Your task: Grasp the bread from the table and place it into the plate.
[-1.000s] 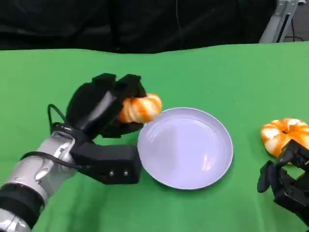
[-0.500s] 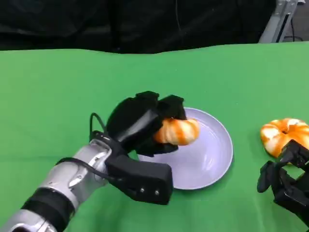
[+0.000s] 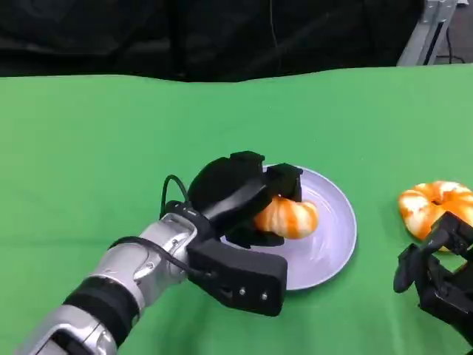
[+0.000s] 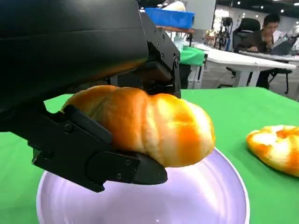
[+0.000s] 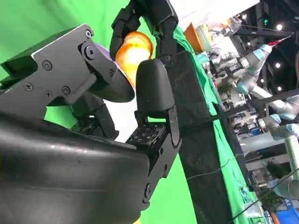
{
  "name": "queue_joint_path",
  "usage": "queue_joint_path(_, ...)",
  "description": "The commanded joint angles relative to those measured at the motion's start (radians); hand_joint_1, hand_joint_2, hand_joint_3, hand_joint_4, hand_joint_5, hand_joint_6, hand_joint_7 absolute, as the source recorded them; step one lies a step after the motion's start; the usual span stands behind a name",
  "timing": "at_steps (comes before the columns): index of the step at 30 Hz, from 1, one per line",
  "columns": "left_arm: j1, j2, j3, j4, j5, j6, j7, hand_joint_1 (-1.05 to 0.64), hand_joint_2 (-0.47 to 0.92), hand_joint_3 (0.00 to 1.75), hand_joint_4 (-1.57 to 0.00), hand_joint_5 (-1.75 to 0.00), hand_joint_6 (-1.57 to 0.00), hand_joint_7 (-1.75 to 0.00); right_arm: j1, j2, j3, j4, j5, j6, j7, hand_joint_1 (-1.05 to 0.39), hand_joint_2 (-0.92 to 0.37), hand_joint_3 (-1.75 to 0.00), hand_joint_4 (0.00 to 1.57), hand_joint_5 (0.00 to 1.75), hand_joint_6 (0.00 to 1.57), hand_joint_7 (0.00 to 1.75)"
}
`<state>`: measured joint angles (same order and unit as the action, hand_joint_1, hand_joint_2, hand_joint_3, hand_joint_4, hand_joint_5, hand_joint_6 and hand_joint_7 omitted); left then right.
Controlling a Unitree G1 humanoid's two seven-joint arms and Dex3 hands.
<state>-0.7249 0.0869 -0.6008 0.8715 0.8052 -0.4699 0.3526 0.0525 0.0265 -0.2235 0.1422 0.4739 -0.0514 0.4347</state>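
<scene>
Bright even overhead light, soft shadows, mild blur up close

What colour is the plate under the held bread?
Pale lavender, almost white. The plate shows best in the head view, below the bread that the left hand holds.

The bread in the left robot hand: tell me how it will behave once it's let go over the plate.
The bread looks puffy and rounded, so probably light and soft. The left robot hand holds it over the plate; its rounded shape may let it rock or roll slightly, though the raised rim should likely contain it.
</scene>
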Motion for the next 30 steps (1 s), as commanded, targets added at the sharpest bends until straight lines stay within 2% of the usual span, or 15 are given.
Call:
queue_joint_path(1, -0.028, 0.011, -0.017, 0.020, -0.003, 0.023, -0.095, -0.16, 0.90, 0.36, -0.59, -1.53, -0.66, -1.31, 0.007, -0.006, -0.002, -0.016, 0.010, 0.006, -0.004, -0.04, -0.49, -1.27, 0.88, 1.75, 0.79, 1.57)
queue_joint_path(2, -0.027, 0.017, -0.023, 0.007, 0.003, 0.046, -0.133, -0.21, 0.91, 0.34, -0.58, -1.30, -0.74, -0.93, 0.007, -0.007, -0.001, -0.015, 0.009, 0.006, -0.004, -0.04, -0.49, -1.27, 0.88, 1.75, 0.79, 1.57)
queue_joint_path(3, -0.025, 0.022, -0.025, -0.005, 0.005, 0.062, -0.160, -0.33, 0.92, 0.33, -0.54, -0.86, -0.73, -0.54, 0.008, -0.007, 0.000, -0.016, 0.006, 0.005, -0.007, -0.04, -0.49, -1.27, 0.88, 1.75, 0.79, 1.57)
queue_joint_path(4, -0.019, 0.028, -0.028, -0.016, 0.010, 0.073, -0.171, -0.48, 0.92, 0.34, -0.52, -0.42, -0.71, -0.23, 0.009, -0.007, 0.001, -0.017, 0.004, 0.004, -0.007, -0.05, -0.49, -1.27, 0.87, 1.75, 0.79, 1.57)
queue_joint_path(6, -0.006, 0.035, -0.028, -0.036, 0.009, 0.088, -0.187, -0.70, 0.92, 0.39, -0.40, -0.10, -0.58, -0.05, 0.010, -0.007, 0.002, -0.018, 0.001, 0.000, -0.007, -0.05, -0.49, -1.26, 0.87, 1.75, 0.79, 1.56)
queue_joint_path(8, 0.005, 0.040, -0.030, -0.053, 0.004, 0.101, -0.208, -0.75, 0.92, 0.41, -0.36, -0.03, -0.55, -0.01, 0.010, -0.007, 0.001, -0.016, 0.002, -0.002, -0.005, -0.05, -0.49, -1.26, 0.87, 1.75, 0.78, 1.56)
queue_joint_path(10, 0.015, 0.046, -0.031, -0.070, -0.001, 0.113, -0.236, -0.93, 0.92, 0.55, -0.15, -0.01, -0.35, 0.00, 0.010, -0.008, 0.000, -0.015, 0.002, -0.003, -0.004, -0.06, -0.48, -1.25, 0.87, 1.75, 0.78, 1.56)
queue_joint_path(12, 0.021, 0.052, -0.031, -0.090, -0.004, 0.125, -0.264, -1.01, 0.92, 0.61, -0.06, 0.00, -0.26, 0.00, 0.010, -0.010, 0.000, -0.014, 0.002, -0.001, -0.003, -0.06, -0.48, -1.26, 0.87, 1.75, 0.78, 1.56)
queue_joint_path(16, 0.031, 0.061, -0.024, -0.116, -0.008, 0.130, -0.285, -1.05, 0.92, 0.67, 0.00, 0.00, -0.17, 0.00, 0.009, -0.013, -0.001, -0.013, 0.001, 0.000, -0.004, -0.06, -0.49, -1.25, 0.87, 1.75, 0.78, 1.55)
queue_joint_path(25, 0.086, 0.067, 0.056, -0.141, -0.158, 0.060, -0.329, -1.05, 0.92, 0.66, 0.00, 0.00, -0.20, -0.02, 0.008, -0.010, -0.003, -0.012, 0.007, 0.003, 0.000, -0.06, -0.50, -1.25, 0.87, 1.75, 0.79, 1.54)
queue_joint_path(28, 0.121, 0.065, 0.104, -0.148, -0.228, 0.010, -0.315, -0.96, 0.92, 0.58, -0.08, -0.03, -0.29, -0.03, 0.009, -0.010, -0.001, -0.013, 0.005, 0.003, -0.001, -0.05, -0.50, -1.25, 0.87, 1.75, 0.79, 1.54)
queue_joint_path(30, 0.152, 0.059, 0.147, -0.161, -0.287, -0.011, -0.315, -0.81, 0.92, 0.48, -0.19, -0.07, -0.38, -0.04, 0.011, -0.009, -0.001, -0.017, 0.005, 0.007, -0.006, -0.05, -0.49, -1.24, 0.87, 1.75, 0.79, 1.54)
